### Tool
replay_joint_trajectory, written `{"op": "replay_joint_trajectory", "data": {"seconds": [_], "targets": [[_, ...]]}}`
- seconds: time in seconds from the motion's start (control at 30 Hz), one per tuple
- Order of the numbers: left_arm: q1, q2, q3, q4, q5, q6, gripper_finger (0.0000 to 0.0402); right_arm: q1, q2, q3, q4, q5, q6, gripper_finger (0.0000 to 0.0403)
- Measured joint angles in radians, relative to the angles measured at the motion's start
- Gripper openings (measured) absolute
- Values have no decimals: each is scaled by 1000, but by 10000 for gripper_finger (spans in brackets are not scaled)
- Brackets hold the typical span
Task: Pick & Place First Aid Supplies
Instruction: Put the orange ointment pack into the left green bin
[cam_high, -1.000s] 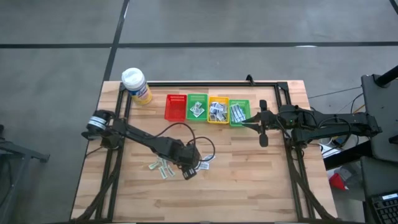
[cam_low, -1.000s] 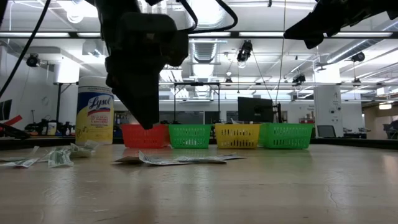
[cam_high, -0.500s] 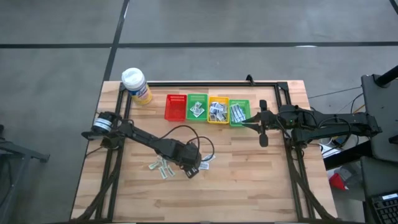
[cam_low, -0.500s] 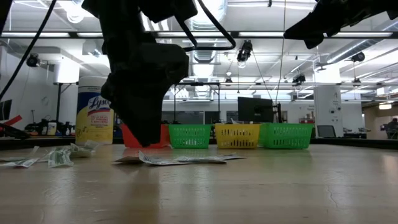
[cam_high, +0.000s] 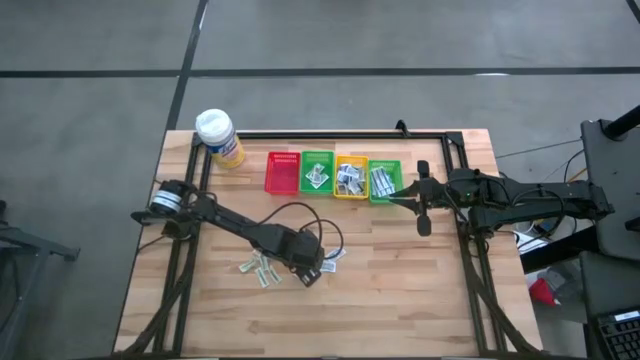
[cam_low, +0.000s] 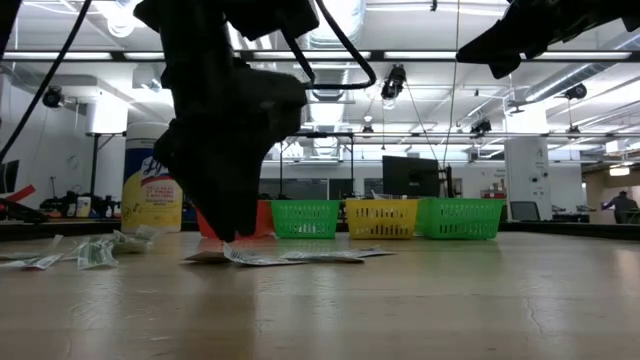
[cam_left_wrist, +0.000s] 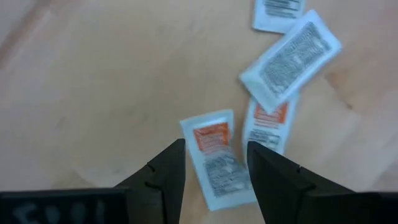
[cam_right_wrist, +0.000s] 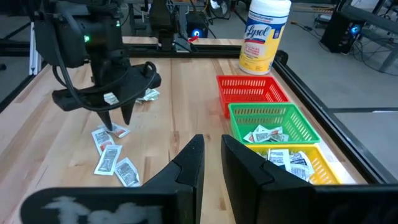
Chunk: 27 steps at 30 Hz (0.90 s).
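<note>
- From overhead, the left gripper (cam_high: 308, 272) is low over the middle of the table (cam_high: 400, 290), among loose first aid packets (cam_high: 258, 268); the arm hides what lies under the fingers.
- Its own wrist camera fills that in: the two dark fingers (cam_left_wrist: 163, 180) stand apart, straddling an orange-printed packet (cam_left_wrist: 214, 158) lying flat on the wood. I cannot tell whether they touch it. Three more packets (cam_left_wrist: 291, 56) lie just beyond.
- At table height, the left gripper's tip (cam_low: 228, 228) reaches down to the thin heap of packets (cam_low: 285, 256), with another small heap (cam_low: 95, 252) farther off beside it.
- The right gripper (cam_high: 421, 207) hangs by the end of the basket row, next to the far green basket (cam_high: 385, 180). Its wrist view shows the fingers (cam_right_wrist: 190, 163) narrow, a slim gap between them, with nothing in them.
- That view also looks into the baskets: the red basket (cam_right_wrist: 252, 90) looks bare inside, while the green basket (cam_right_wrist: 273, 123) and the yellow basket (cam_right_wrist: 298, 163) hold packets.
- A yellow wipes canister (cam_high: 220, 138) stands at the table's corner beyond the red basket.
</note>
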Motion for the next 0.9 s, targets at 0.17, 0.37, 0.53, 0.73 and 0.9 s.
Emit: {"op": "replay_joint_trajectory", "data": {"seconds": [0.17,0.37,0.53,0.73,0.9], "targets": [[-2,-9,13,15,22,-7,163,0,0,0,0,0,0,52],[-3,6,12,60,25,-7,163,0,0,0,0,0,-1,52],[-3,19,7,60,25,-7,163,0,0,0,0,0,-1,52],[-1,20,3,59,-1,2,163,0,0,0,0,0,0,52],[-1,21,3,60,-11,3,163,0,0,0,0,0,0,52]]}}
